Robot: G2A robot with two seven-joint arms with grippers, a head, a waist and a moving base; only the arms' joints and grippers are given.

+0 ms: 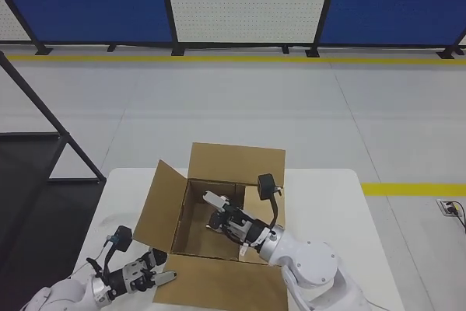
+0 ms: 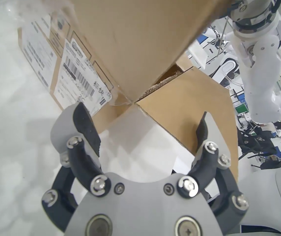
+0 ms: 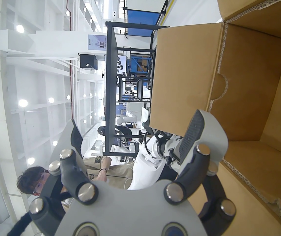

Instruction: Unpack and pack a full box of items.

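Note:
An open brown cardboard box (image 1: 236,163) stands on the white table (image 1: 326,202) with its flaps spread out. The part of its floor that I see is bare. My right gripper (image 1: 219,210) is held level above the box opening. In the right wrist view it (image 3: 134,133) is open and holds nothing, facing out over the left flap toward the room. My left gripper (image 1: 161,277) is held level above the table just outside the box's front left corner. It (image 2: 143,126) is open and empty, facing the labelled side wall (image 2: 64,57) under a flap.
A black metal rack (image 1: 30,179) stands beside the table on the left. The box's front flap (image 1: 217,288) lies over the near table edge between the two arms. Bare table top (image 1: 334,233) lies to the right of the box.

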